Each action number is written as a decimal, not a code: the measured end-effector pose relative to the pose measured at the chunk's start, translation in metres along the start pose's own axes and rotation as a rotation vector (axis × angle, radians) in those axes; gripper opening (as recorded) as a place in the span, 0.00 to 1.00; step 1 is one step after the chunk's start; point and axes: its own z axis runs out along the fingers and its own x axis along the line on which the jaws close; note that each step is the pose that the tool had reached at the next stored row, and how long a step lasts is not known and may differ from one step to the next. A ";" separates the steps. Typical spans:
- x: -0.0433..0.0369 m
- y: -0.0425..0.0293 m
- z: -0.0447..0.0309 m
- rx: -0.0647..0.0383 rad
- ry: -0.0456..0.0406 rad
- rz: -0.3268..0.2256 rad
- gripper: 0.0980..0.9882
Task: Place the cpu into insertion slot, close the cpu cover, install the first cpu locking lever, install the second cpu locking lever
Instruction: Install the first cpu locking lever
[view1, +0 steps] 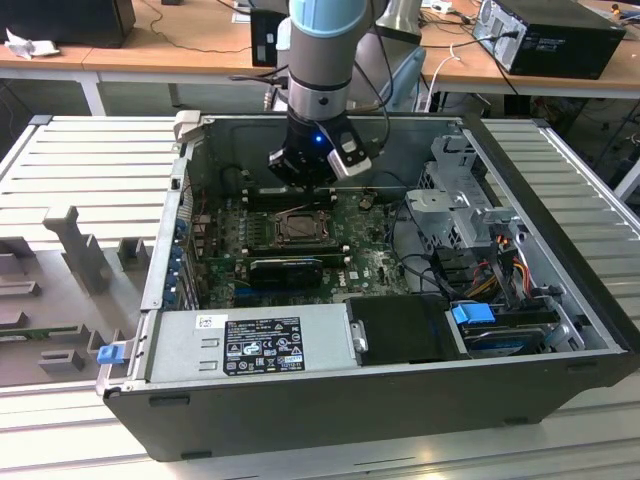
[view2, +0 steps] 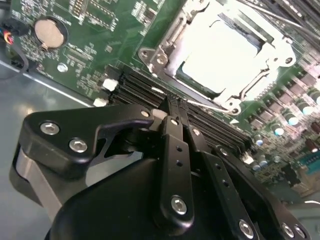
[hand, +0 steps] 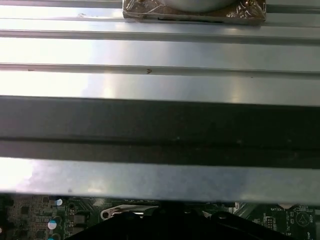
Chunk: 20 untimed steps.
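One arm, one hand (view1: 312, 182) — it hangs inside the open computer case (view1: 560, 250), just above the motherboard (view1: 380, 262), near the far edge of the insertion slot (view1: 297, 227) in the exterior view. In the second wrist view the two black metal fingers (view2: 176, 145) are pressed together, tips touching, nothing pinched between them; they sit over the long black RAM slots (view2: 145, 90) beside the socket.

One cpu (view2: 220, 52): flat square chip with a pale, glare-bright metal face, seated in the slot. One cpu cover (view2: 167, 50): thin silvery stamped frame with a large square window, lying flat around the chip. Thin wire lever (view2: 210, 104) along the near edge of the frame; I cannot tell whether it is latched.

Board is green with fine white print. One round silver coin cell (view2: 49, 31) sits well apart from the socket. Row of small cylindrical capacitors (view2: 292, 117) beside the socket's other side.

Exterior view: one grey boxy power supply (view1: 250, 345) with a label, one blue drive clip (view1: 473, 313), one perforated metal drive cage (view1: 460, 190). The case lies on a ribbed aluminium bench (view1: 90, 160) — smooth, grooved lengthwise.
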 end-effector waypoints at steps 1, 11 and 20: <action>-0.0013 -0.0002 0.0014 0.000 0.0001 0.000 0.01; -0.0025 -0.0014 0.0106 0.003 -0.0012 0.000 0.01; -0.0029 -0.0019 0.0139 0.017 -0.0007 0.000 0.01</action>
